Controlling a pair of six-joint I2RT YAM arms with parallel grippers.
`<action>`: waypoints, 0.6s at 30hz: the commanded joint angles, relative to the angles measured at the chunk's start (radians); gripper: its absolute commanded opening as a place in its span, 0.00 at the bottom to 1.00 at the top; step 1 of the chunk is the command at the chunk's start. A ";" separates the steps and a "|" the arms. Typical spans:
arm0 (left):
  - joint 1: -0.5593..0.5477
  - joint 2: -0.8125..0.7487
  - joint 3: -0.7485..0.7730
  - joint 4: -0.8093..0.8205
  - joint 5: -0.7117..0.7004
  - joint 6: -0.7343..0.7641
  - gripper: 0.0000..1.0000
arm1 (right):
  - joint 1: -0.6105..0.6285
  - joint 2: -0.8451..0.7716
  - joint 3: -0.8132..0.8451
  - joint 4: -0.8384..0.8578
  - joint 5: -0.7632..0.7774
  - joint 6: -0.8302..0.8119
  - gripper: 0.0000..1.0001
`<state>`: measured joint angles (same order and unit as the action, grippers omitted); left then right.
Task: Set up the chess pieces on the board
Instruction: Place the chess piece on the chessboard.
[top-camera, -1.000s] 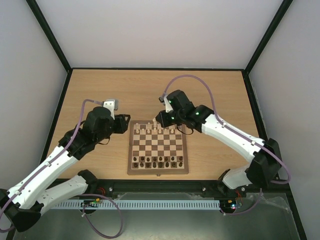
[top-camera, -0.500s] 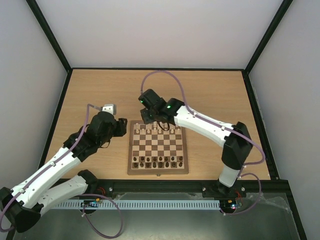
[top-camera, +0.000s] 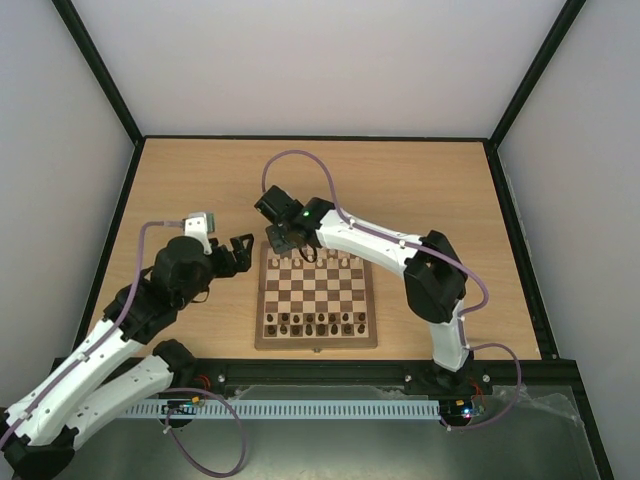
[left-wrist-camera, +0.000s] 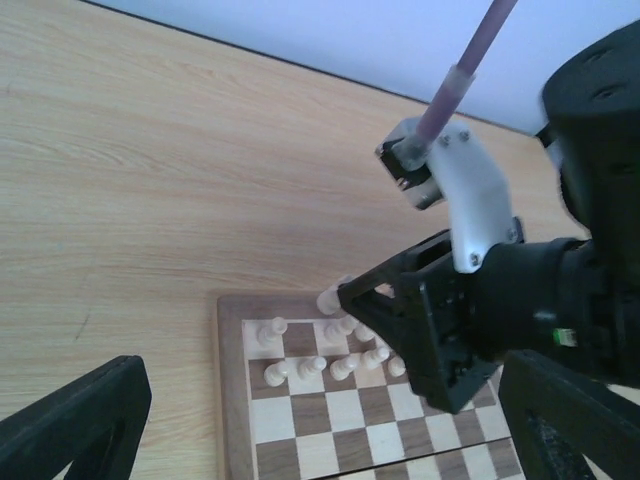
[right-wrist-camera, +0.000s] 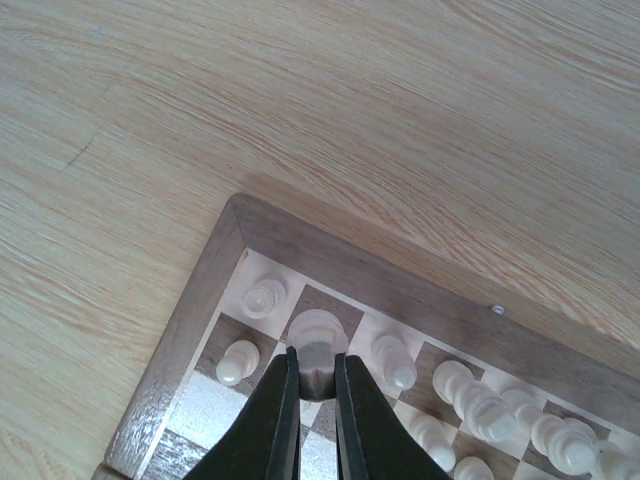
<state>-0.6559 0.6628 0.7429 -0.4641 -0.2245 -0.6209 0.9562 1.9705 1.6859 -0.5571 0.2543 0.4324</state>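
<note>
No legible text or markings anywhere

Right claw (right-wrist-camera: 316, 374) pinching pale piece (right-wrist-camera: 318, 334), neighbouring pieces (right-wrist-camera: 396, 360) tight alongside

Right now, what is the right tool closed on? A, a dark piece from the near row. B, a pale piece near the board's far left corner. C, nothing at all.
B: the right tool pinches a pale piece one square in from the board corner, in the right wrist view.

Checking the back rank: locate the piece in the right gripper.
Right wrist view: the cream piece, pinched by the right gripper, is at the board's second square from its left corner.
</note>
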 joint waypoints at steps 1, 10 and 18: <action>0.006 -0.037 0.020 -0.017 -0.032 -0.010 0.99 | 0.004 0.039 0.054 -0.057 0.030 0.021 0.03; 0.007 -0.061 0.034 -0.037 -0.043 -0.013 0.99 | 0.006 0.059 0.031 -0.052 0.049 0.038 0.03; 0.006 -0.087 0.027 -0.039 -0.053 -0.021 0.99 | 0.007 0.059 -0.029 -0.003 0.035 0.047 0.03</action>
<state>-0.6559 0.5953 0.7521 -0.4934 -0.2554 -0.6365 0.9562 2.0201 1.6924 -0.5556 0.2779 0.4603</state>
